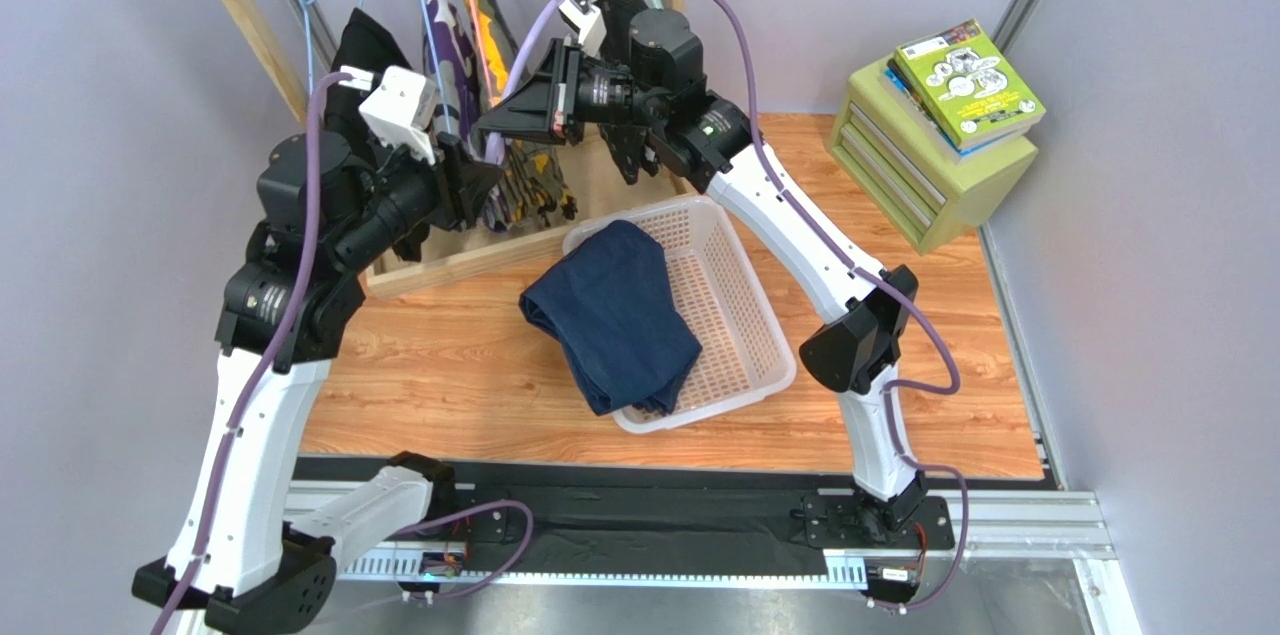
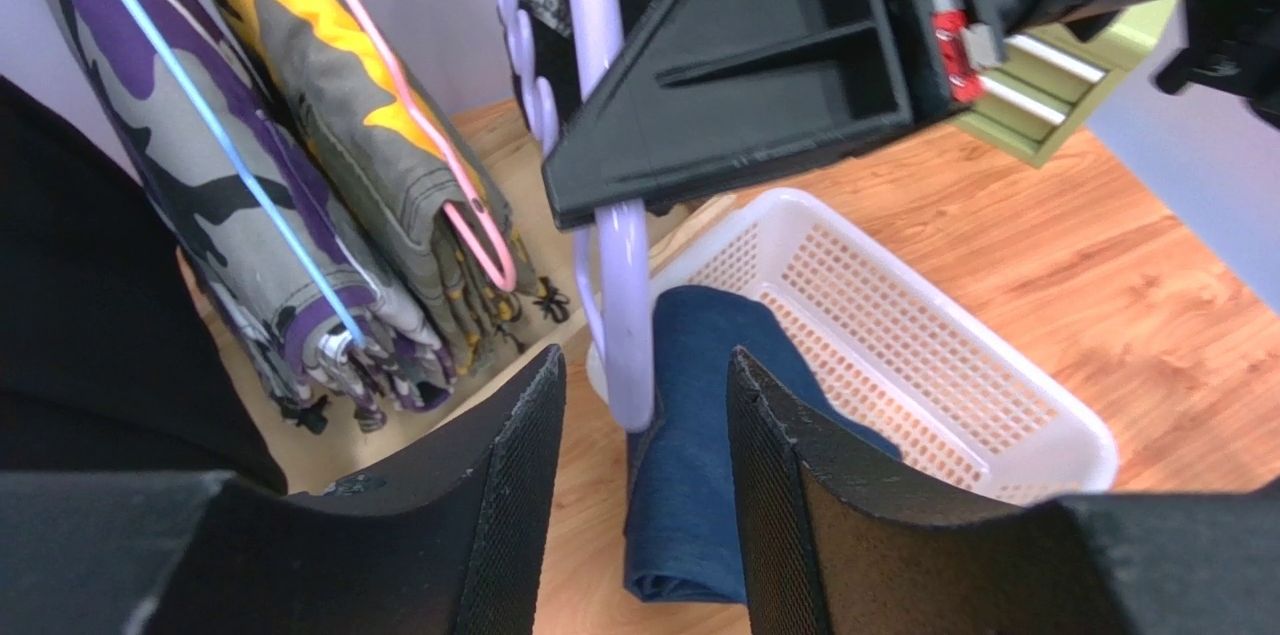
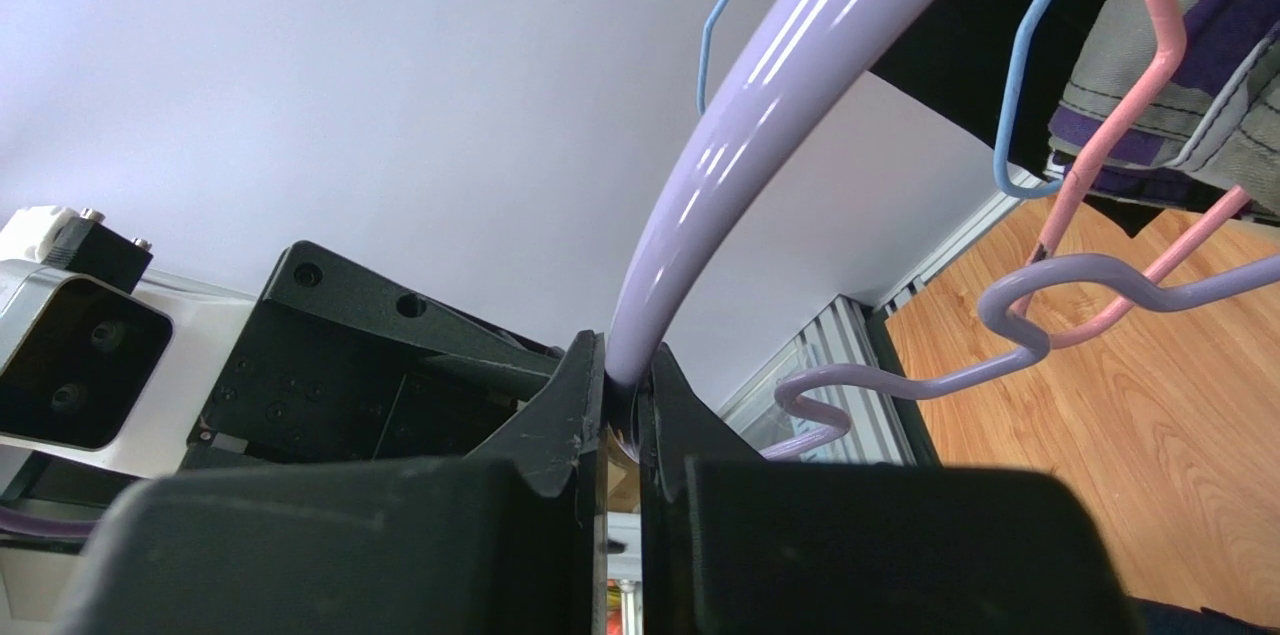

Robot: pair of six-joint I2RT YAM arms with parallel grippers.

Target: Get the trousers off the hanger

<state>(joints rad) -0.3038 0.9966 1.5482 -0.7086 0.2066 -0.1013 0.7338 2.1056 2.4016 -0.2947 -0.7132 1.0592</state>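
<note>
1. The trousers (image 1: 613, 313) are folded and off the hanger. They lie in the white basket (image 1: 747, 308) and spill over its left rim. Their long axis runs roughly along the basket's length.
2. The hanger (image 3: 751, 110) is bare and is held up above the basket's far-left corner.
3. The right gripper (image 3: 624, 403) has its jaws pinched nearly together on the hanger's lilac bar.
4. The left gripper (image 2: 646, 373) is about half open and holds nothing. The hanger's lower bar hangs in the gap, and as far as we can tell it touches neither pad.
5. Key relation: the trousers lie lower, to the front right of the left gripper, on the basket side. We judge the left arm nearer to them; the right sits higher, beyond the basket's far rim.
6. Our judgement is that the removal looks done, so the next move likely concerns the hanger only.
7. The camouflage garments (image 2: 286, 215) hang beyond the basket's far-left side and are not involved.
</note>
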